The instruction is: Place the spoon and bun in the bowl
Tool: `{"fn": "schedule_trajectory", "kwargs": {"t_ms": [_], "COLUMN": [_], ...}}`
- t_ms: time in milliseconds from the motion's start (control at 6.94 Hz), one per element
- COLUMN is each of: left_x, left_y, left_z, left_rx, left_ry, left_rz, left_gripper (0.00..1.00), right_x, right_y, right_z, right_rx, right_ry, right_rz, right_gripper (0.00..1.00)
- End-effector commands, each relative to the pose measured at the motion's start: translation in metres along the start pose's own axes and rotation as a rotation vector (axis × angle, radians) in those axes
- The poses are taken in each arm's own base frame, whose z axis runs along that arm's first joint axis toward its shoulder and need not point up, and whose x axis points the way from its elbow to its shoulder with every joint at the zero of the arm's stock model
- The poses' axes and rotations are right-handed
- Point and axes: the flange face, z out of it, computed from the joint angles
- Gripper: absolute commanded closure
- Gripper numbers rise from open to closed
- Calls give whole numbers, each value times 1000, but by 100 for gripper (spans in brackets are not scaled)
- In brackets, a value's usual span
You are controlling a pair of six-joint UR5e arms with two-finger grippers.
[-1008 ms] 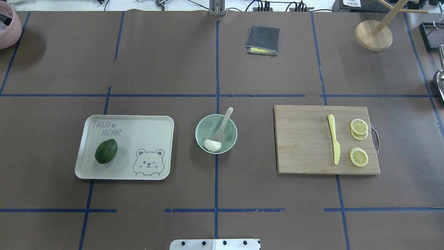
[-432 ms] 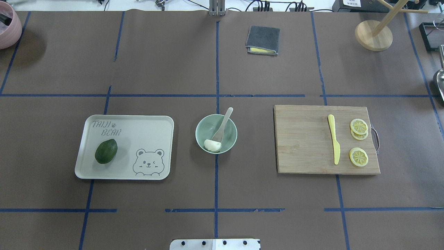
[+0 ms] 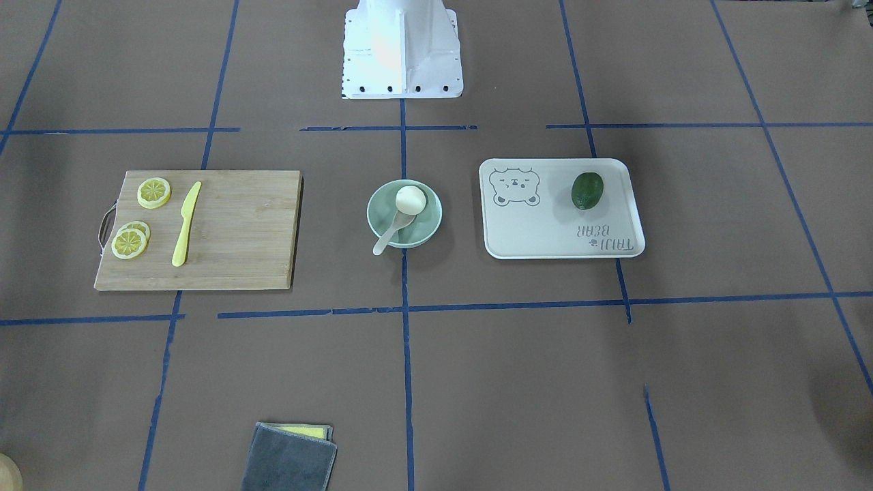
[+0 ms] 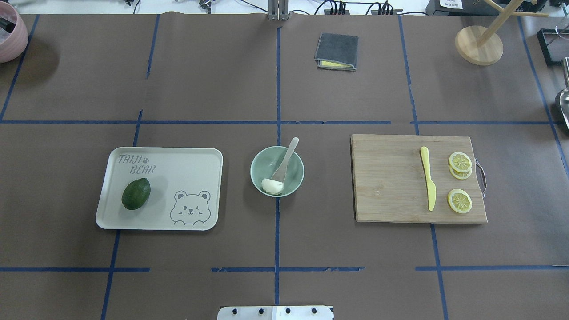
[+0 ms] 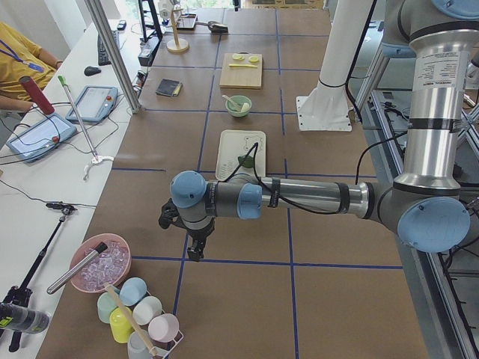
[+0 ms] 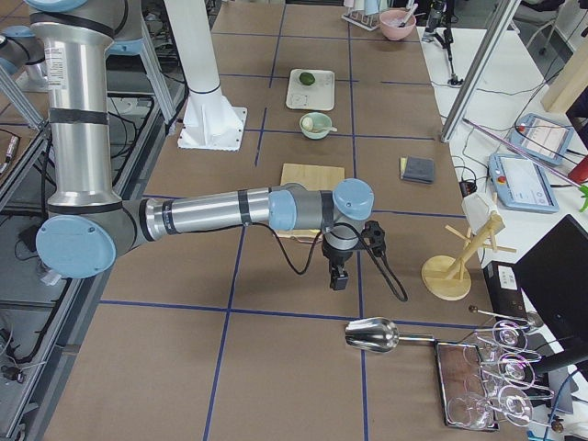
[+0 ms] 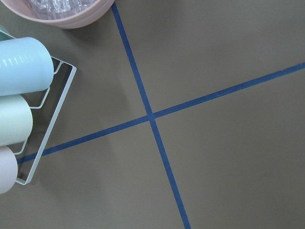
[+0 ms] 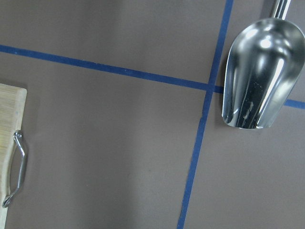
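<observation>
1. From across the table, the mint bowl (image 3: pixel 432 217) sits mid-table between a wooden board (image 3: pixel 239 232) and a bear-print tray (image 3: pixel 545 239). The bun (image 3: pixel 410 199) lies inside it, on the robot's side. The spoon (image 3: pixel 389 235) has its scoop in the bowl against the bun, and its handle sticks out over the rim.
2. From overhead, the layout is the same. An avocado (image 4: pixel 136 193) lies on the tray. A yellow knife (image 4: pixel 428 178) and lemon slices (image 4: pixel 459 201) lie on the board. A folded grey cloth (image 4: pixel 337 51) lies farther back.
3. From the left end, the near arm reaches out low and the left gripper (image 5: pixel 194 253) points down near a pink dish (image 5: pixel 101 262) and a rack of cups (image 5: pixel 142 310), well apart from the bowl. I cannot tell how its jaws stand.
4. From the right end, the right gripper (image 6: pixel 337 278) hangs just past the board, near a metal scoop (image 6: pixel 372 335). Again I cannot tell how its jaws stand.
5. The left wrist camera sees crossing tape, the cups and the dish's edge.
6. The right wrist camera sees the scoop and the board's wire handle.
</observation>
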Motion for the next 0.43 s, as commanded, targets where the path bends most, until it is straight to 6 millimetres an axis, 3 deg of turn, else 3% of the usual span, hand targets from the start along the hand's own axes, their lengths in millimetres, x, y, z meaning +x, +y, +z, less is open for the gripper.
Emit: {"fn": "schedule_trajectory", "kwargs": {"t_ms": [0,144,288], "left_x": [-5,19,24], "left_y": [-1,-10,-6], "left_z": [7,-21,-27], "left_rx": [-4,39,40], "left_ry": [16,-8,-11], "left_rz": [-4,33,37], "left_gripper": [0,0,0], "right_x": [19,25,28], "right_y": [9,10,10], "right_z": [22,27,32], "right_rx": [-44,-56,-62], "right_ry": [-5,-7,-20], "right_rz": [39,53,58], "right_gripper": [0,0,0]}}
